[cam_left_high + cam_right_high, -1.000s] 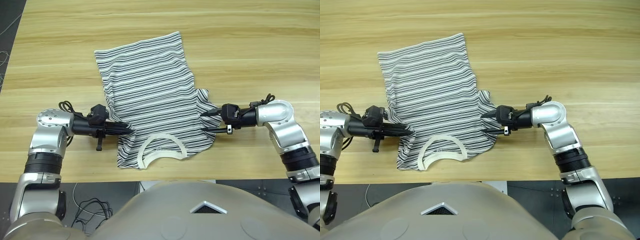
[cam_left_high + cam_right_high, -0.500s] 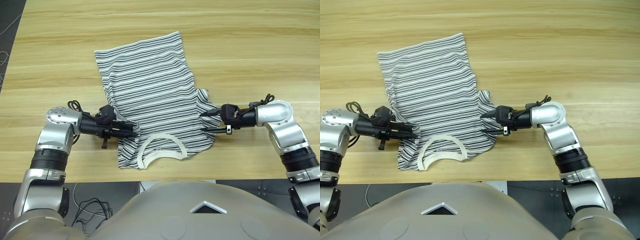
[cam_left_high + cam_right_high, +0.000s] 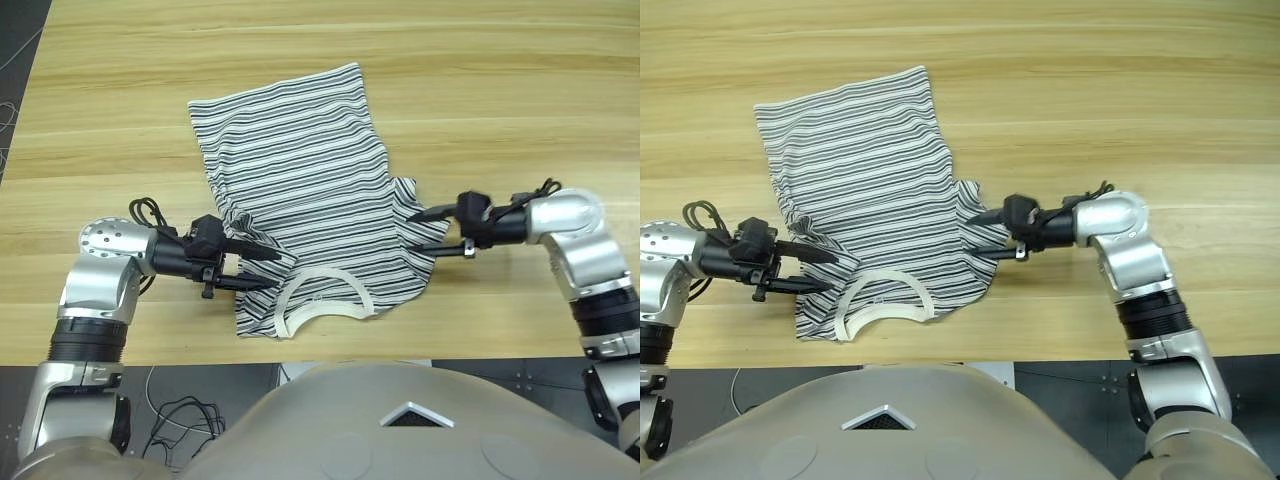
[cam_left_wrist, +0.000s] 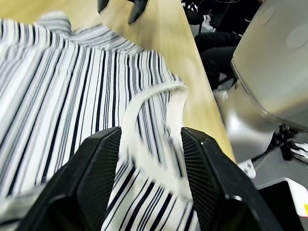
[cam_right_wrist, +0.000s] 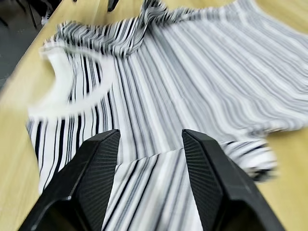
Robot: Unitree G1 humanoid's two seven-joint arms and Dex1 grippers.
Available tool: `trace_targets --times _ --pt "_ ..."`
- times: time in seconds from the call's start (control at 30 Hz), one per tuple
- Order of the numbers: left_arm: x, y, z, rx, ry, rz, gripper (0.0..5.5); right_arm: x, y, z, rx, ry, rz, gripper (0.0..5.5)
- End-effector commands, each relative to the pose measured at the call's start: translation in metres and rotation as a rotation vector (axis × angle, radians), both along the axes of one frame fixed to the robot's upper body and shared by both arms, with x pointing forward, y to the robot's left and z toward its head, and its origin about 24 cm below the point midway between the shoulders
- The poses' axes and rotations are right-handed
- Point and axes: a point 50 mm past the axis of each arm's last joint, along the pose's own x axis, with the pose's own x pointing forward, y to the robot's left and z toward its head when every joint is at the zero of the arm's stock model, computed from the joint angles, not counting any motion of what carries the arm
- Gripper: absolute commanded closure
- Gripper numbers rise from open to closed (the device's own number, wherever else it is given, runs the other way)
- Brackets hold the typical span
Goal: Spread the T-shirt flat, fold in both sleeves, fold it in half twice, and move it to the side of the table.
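- Lying on the wooden surface (image 3: 500,100), the striped T-shirt (image 3: 300,170) sits near the middle, with its hem toward the far side and its white collar (image 3: 330,272) toward the robot.
- The far half of the shirt looks fairly smooth. The near half is rumpled, with folds bunched along both edges.
- The left claw (image 3: 276,272) is at the shirt's left edge, just beside the collar. Its two fingers are spread apart and hold nothing. The upper finger reaches over the crumpled fabric and the lower one points at the collar's left end.
- In the left wrist view, the two black fingers (image 4: 96,168) frame the collar band and the striped cloth beyond them.
- The right claw (image 3: 412,235) is at the shirt's right edge, by the bunched right sleeve (image 3: 405,195). Its fingers are also apart and grip nothing, with the tips over the fabric.
- In the right wrist view, the spread fingers (image 5: 96,168) bracket a patch of striped cloth, with the collar farther off.
- Whether either claw touches the cloth cannot be told.
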Motion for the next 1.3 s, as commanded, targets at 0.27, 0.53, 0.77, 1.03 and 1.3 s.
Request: trace_targets --times 0.27,0.53,0.77,1.03,1.3 --pt "-0.001 0.003 0.033 -0.101 -0.198 0.126 3.17 0.038 -0.049 -0.025 -0.151 0.189 -0.252 2.57" --pt "-0.004 0.004 0.028 -0.071 -0.198 0.142 3.17 0.032 -0.047 -0.037 -0.101 0.27 -0.214 2.57" --pt "-0.001 0.007 0.028 -0.082 -0.2 0.166 3.17 0.026 -0.04 -0.041 -0.05 0.349 -0.196 2.57" --pt "-0.001 0.008 0.026 -0.075 -0.206 0.169 3.17 0.017 -0.037 -0.053 -0.123 0.381 -0.186 2.57" --pt "-0.003 0.007 0.023 -0.058 -0.206 0.165 3.17 0.01 -0.035 -0.064 -0.253 0.336 -0.144 2.57"
